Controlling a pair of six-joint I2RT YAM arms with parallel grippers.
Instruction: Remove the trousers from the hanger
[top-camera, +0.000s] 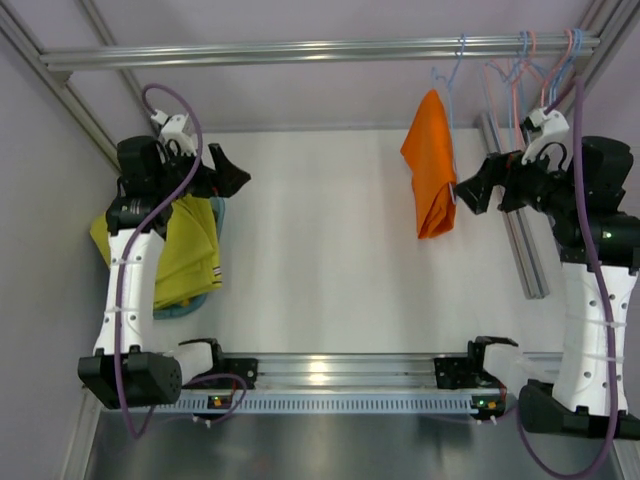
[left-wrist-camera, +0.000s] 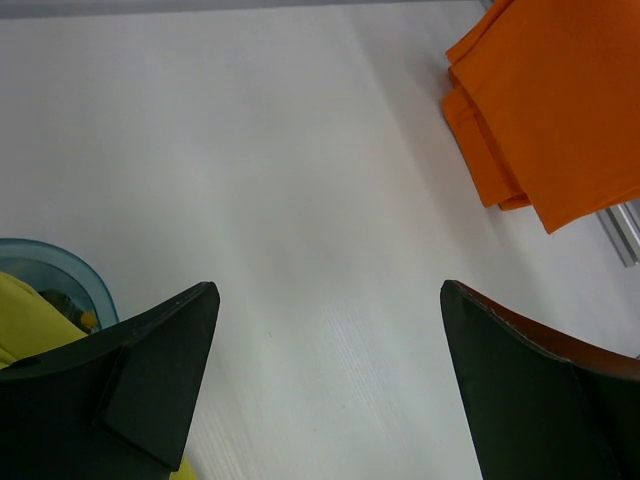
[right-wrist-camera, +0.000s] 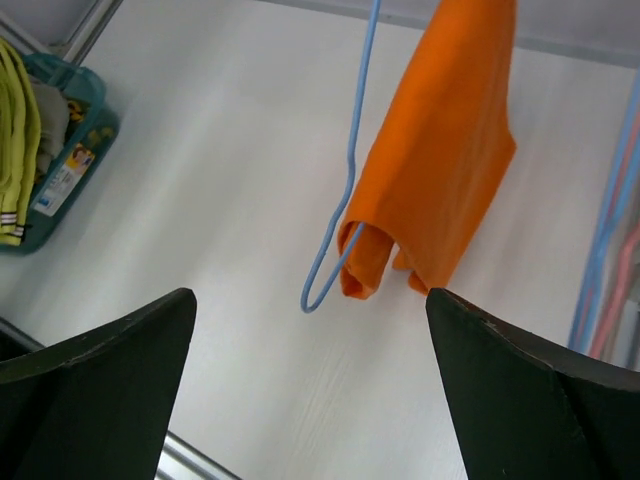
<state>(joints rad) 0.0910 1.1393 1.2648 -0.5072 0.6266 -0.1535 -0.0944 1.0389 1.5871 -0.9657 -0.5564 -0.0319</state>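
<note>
Bright orange folded cloth trousers (top-camera: 432, 175) hang on a thin blue wire hanger (right-wrist-camera: 351, 170); right gripper (right-wrist-camera: 310, 300) near them — jaws wide, empty; left gripper (left-wrist-camera: 330, 295) likewise wide, holding nothing.

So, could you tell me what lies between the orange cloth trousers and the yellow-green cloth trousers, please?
Bare white table, with the open left gripper above it, separates the bright orange cloth trousers from the mustard yellow-green cloth trousers; the top view shows it.

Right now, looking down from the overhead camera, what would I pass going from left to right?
yellow-green trousers → left gripper → orange trousers → right gripper
</note>
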